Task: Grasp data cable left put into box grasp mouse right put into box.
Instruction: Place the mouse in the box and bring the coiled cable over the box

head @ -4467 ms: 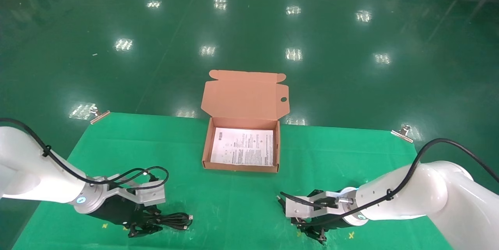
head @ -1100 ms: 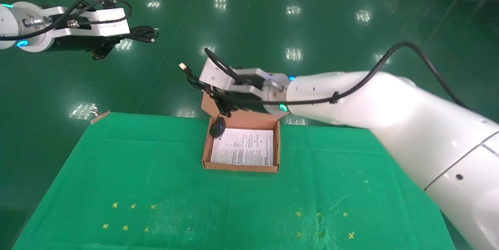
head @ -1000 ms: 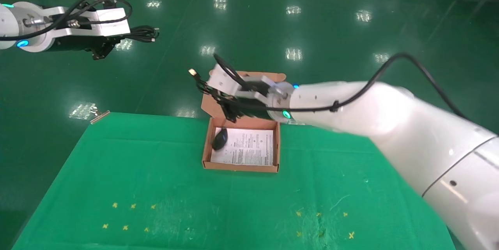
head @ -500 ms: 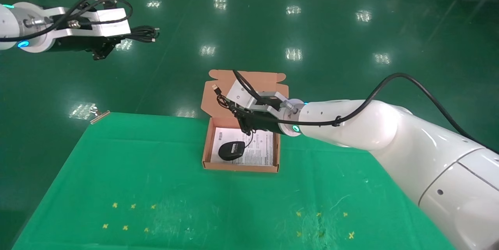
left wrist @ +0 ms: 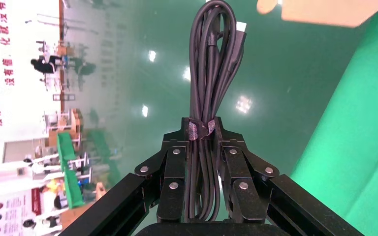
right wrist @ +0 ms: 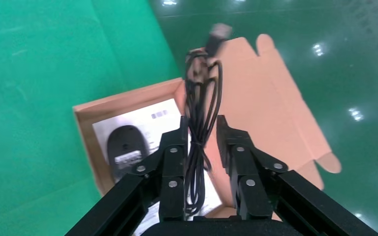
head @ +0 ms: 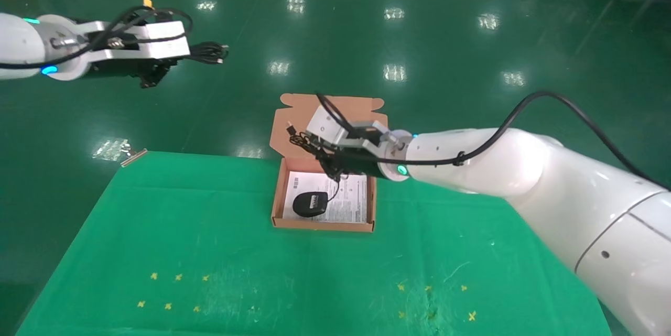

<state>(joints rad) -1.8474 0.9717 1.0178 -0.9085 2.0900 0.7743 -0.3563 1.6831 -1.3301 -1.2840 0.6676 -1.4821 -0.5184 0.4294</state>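
My left gripper (head: 161,66) is raised high at the far left, off the table, shut on the data cable (head: 207,53), a long black bundle with a silver plug; the left wrist view shows its fingers (left wrist: 203,123) clamping the bundle (left wrist: 211,64). The salmon box (head: 325,225) stands open at the table's far middle, its lid (head: 293,116) standing up behind it. The black mouse (head: 309,203) lies base-up on the leaflet (head: 351,205) inside. My right gripper (head: 329,165) hovers over the box, open, with the mouse's cord (right wrist: 202,88) hanging loosely between its jaws (right wrist: 201,123).
The table is covered by a green cloth (head: 209,252) with small yellow crosses near the front left (head: 168,305) and front right (head: 472,316). Metal clips (head: 133,155) (head: 542,179) hold its far corners. A glossy green floor lies beyond.
My right gripper came up over the box and set the mouse on the leaflet; its jaws now stand apart around the cord. My left gripper rose high and moved toward the far left with the data cable.
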